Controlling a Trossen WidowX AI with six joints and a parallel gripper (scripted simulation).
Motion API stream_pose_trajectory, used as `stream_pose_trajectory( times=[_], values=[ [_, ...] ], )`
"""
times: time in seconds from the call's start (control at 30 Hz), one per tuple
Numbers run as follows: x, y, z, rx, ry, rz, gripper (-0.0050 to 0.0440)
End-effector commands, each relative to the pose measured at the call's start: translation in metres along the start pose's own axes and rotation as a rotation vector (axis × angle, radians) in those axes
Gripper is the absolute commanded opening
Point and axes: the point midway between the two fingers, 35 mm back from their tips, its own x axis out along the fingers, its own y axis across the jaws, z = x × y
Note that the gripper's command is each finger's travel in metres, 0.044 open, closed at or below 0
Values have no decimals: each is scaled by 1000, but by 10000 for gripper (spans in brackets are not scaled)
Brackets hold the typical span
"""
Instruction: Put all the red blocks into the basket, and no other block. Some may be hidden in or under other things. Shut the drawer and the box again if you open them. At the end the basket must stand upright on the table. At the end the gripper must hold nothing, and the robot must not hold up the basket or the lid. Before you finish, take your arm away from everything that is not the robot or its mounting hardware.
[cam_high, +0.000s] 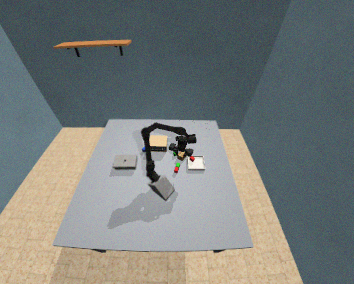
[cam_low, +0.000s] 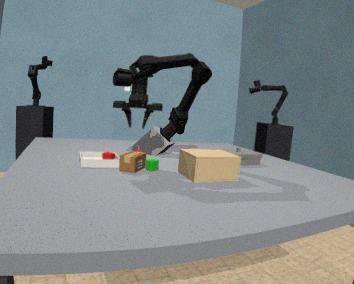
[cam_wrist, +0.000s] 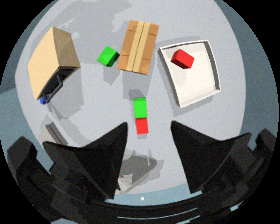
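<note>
My gripper (cam_high: 182, 150) (cam_low: 136, 124) (cam_wrist: 149, 125) hangs high above the table, fingers partly open, with nothing between them. Below it the white basket (cam_high: 199, 165) (cam_low: 90, 160) (cam_wrist: 196, 86) holds one red block (cam_high: 192, 158) (cam_low: 107, 155) (cam_wrist: 183, 58). A second red block (cam_high: 176, 169) (cam_wrist: 141, 126) lies on the table touching a green block (cam_high: 178, 164) (cam_wrist: 140, 107). A small cardboard box (cam_low: 132, 161) (cam_wrist: 139, 47) stands shut beside the basket, with another green block (cam_low: 152, 164) (cam_wrist: 108, 56) next to it.
A larger tan drawer box (cam_high: 158, 142) (cam_low: 209, 165) (cam_wrist: 53, 60) stands left of the small box, with a blue block (cam_high: 144, 148) (cam_wrist: 43, 101) at its side. A flat grey lidded box (cam_high: 124, 161) (cam_low: 247, 156) lies farther off.
</note>
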Motion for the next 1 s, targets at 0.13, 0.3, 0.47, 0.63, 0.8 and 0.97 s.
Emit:
stream_pose_trajectory(
  times=[0.13,0.3,0.47,0.63,0.8,0.97],
  values=[
    [0,8,-65,-111,-1,-3,237],
    [0,8,-65,-111,-1,-3,237],
    [13,8,-65,-111,-1,-3,237],
    [46,8,-65,-111,-1,-3,237],
    [80,8,-65,-111,-1,-3,237],
    [100,8,-65,-111,-1,-3,237]
  ],
)
